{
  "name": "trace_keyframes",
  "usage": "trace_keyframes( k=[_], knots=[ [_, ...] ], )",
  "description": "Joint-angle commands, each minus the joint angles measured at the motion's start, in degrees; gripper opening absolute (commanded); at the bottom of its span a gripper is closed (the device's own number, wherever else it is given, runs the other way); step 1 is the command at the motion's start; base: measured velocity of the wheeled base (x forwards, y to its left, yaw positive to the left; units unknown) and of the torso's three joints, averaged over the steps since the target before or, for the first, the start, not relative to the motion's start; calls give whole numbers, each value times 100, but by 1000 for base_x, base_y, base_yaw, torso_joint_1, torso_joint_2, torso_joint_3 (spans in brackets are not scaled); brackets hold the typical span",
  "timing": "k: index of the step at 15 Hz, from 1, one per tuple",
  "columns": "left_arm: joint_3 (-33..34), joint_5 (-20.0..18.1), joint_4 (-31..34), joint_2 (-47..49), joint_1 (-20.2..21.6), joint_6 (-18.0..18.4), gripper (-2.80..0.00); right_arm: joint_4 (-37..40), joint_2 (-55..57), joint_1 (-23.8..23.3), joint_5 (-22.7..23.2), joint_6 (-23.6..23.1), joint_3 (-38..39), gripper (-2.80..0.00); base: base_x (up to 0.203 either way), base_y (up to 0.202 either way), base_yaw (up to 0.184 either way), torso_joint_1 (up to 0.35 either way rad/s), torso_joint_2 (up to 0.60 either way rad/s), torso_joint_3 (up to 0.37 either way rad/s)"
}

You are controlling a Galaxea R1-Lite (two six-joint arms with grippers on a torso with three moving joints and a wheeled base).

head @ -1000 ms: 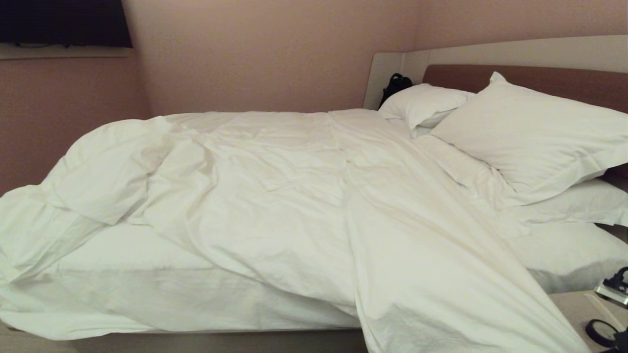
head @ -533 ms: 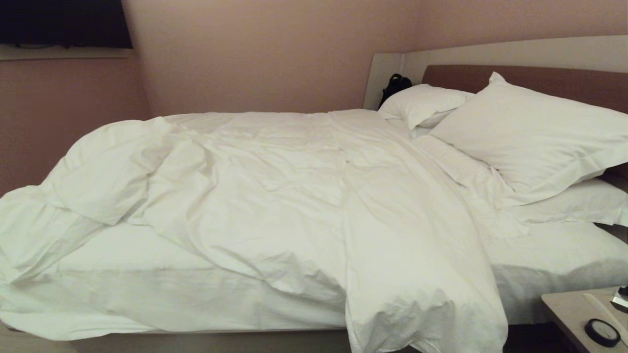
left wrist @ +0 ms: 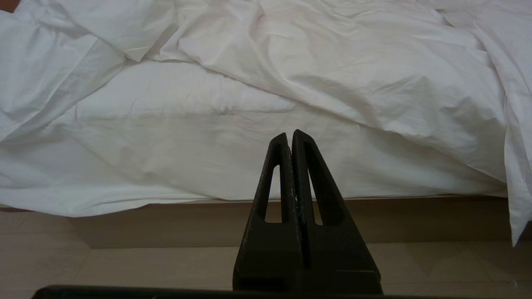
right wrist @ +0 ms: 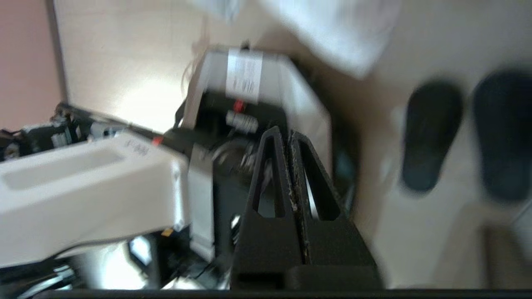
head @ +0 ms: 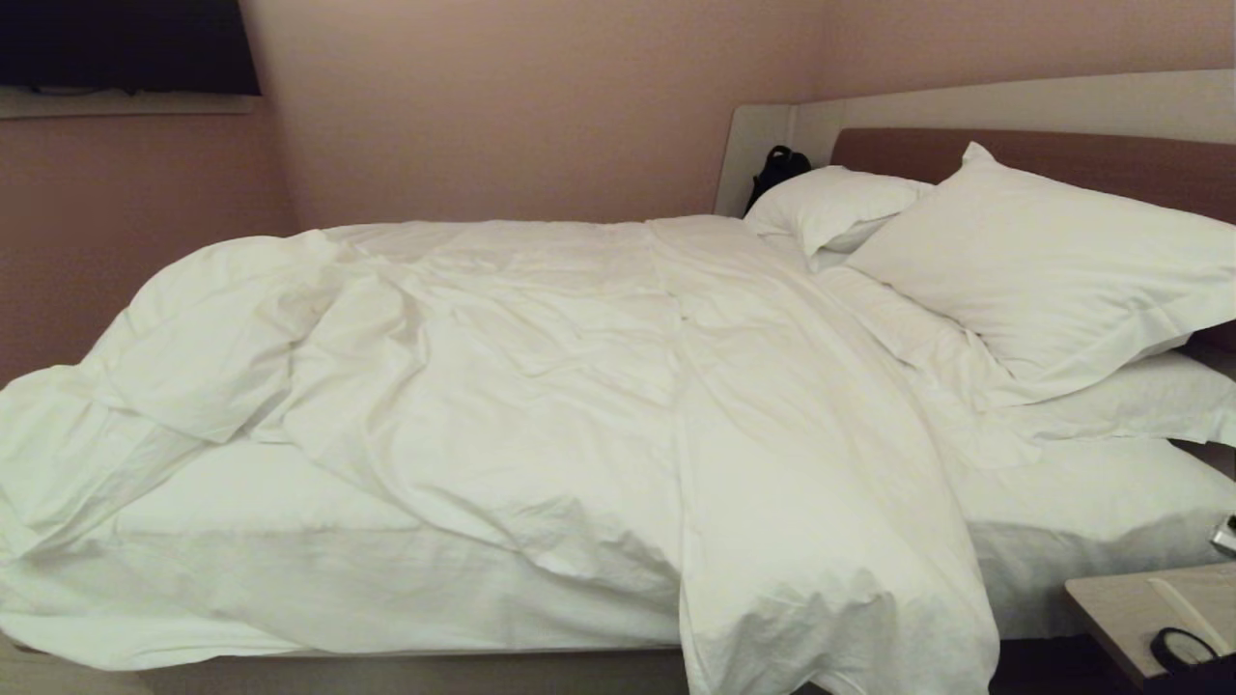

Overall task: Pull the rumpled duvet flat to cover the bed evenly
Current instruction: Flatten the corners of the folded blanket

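Observation:
The white duvet (head: 599,386) lies rumpled across the bed (head: 290,521), bunched at the foot end on the left. One corner of it hangs over the near side (head: 830,598), and bare sheet shows on either side of that corner. My left gripper (left wrist: 289,135) is shut and empty, held low and pointing at the mattress side below the duvet (left wrist: 353,74). My right gripper (right wrist: 283,133) is shut on nothing and points down at my own base (right wrist: 249,83) and the floor. A duvet corner (right wrist: 332,33) hangs beyond it. In the head view only a sliver of the right arm (head: 1227,534) shows at the right edge.
Two white pillows (head: 1053,270) (head: 830,208) lean on the brown headboard (head: 966,150), with a black bag (head: 777,169) behind them. A nightstand (head: 1130,603) with a round black object (head: 1173,649) stands at the near right. Dark slippers (right wrist: 432,133) lie on the floor.
The duvet corner that was stretched toward the lower right has dropped and now hangs down the bed's near side. The right gripper has drawn away to the right edge of the head view.

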Motion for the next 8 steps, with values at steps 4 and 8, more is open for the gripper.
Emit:
trace_keyframes(
  k=[4, 8],
  knots=[
    [0, 3, 0, 0, 0, 1, -280, 25, 1263, 658, 757, 134, -1446, -280, 0, 0, 0, 0, 0, 0],
    [0, 3, 0, 0, 0, 1, -280, 49, 2466, 962, 1137, 471, -2961, -280, 0, 0, 0, 0, 0, 0]
  ],
)
